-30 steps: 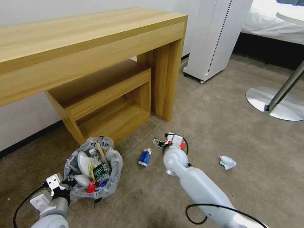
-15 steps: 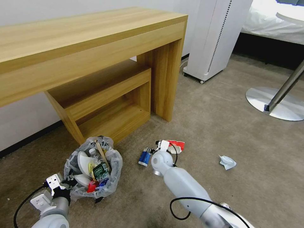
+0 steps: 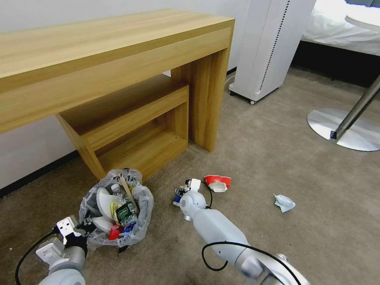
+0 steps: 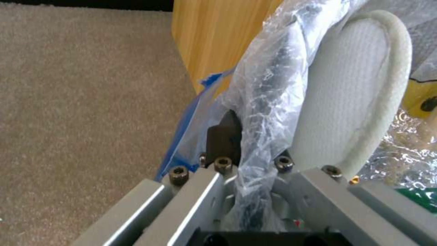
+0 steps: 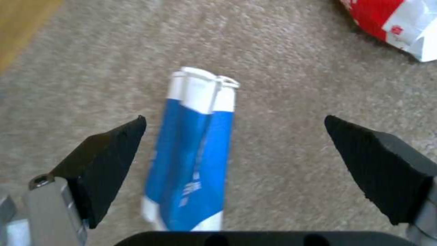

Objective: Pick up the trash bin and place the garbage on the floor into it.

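Bin [image 3: 116, 213]: bag-lined, full, upright on carpet [image 3: 277, 158] beside desk. Blue-white tube [image 5: 193, 150] lies flat nearby. Red wrapper [image 3: 217, 182] and white wad [image 3: 284, 202] lie farther right.

Short-pile beige carpet, the floor [image 5: 296, 68], looks matt and nubbly under the right gripper [image 5: 234, 164], whose black pads look rough and dull, set wide apart. Between them lies the blue-white tube [image 5: 196, 150], smooth and slightly glossy. Beyond the pads, a red paper [image 5: 396, 24] shows creased, shiny print. The left gripper [image 4: 245, 147], brushed grey metal with dark screws, pinches crinkly clear plastic at the trash bin [image 3: 114, 213] rim; beside it, a white slipper [image 4: 350, 102] of waffle-textured cloth.
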{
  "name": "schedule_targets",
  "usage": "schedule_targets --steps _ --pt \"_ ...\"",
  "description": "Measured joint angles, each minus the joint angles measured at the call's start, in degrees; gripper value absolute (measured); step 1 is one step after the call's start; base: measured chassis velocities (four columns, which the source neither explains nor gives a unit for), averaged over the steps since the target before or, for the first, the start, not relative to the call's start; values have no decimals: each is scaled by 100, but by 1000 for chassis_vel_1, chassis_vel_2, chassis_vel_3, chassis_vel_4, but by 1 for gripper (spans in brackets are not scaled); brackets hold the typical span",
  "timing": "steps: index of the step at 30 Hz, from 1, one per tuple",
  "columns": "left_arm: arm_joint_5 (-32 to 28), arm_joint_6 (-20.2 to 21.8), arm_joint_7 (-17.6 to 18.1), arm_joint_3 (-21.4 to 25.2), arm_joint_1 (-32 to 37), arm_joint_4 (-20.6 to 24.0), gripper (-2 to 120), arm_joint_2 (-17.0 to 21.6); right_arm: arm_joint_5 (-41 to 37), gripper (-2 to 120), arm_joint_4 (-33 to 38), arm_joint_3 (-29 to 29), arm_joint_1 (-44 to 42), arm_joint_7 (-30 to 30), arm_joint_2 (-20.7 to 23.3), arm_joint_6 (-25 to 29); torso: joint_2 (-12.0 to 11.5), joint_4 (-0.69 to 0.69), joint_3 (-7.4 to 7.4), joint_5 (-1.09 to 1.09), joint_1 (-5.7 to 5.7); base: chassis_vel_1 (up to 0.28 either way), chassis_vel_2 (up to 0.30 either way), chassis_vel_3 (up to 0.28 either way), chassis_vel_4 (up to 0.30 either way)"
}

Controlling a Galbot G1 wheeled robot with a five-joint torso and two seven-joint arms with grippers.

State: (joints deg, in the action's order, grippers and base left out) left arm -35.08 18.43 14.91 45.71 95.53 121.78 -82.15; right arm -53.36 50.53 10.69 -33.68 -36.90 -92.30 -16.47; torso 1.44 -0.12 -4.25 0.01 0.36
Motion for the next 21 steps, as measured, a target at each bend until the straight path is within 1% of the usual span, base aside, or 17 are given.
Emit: schedule_targets --steps 1,5,9,12,21 --pt "0 0 0 0 0 0 0 0 0 100 0 0 0 0 0 0 0 0 0 0 0 0 0 0 0" --pt "-33 -24 -10 -12 14 66 0 19 143 96 -522 28 113 151 6 150 0 0 0 0 0 0 0 0 0" --pt "-47 -28 -26 -32 27 115 0 29 229 92 -688 57 150 266 9 227 0 0 0 0 0 0 0 0 0" --pt "-65 -29 -28 -34 13 122 0 36 304 89 -728 111 163 322 11 280 0 0 0 0 0 0 0 0 0" --pt "-66 -72 -51 -113 -42 63 0 -4 475 89 -687 272 168 390 14 472 0 0 0 0 0 0 0 0 0"
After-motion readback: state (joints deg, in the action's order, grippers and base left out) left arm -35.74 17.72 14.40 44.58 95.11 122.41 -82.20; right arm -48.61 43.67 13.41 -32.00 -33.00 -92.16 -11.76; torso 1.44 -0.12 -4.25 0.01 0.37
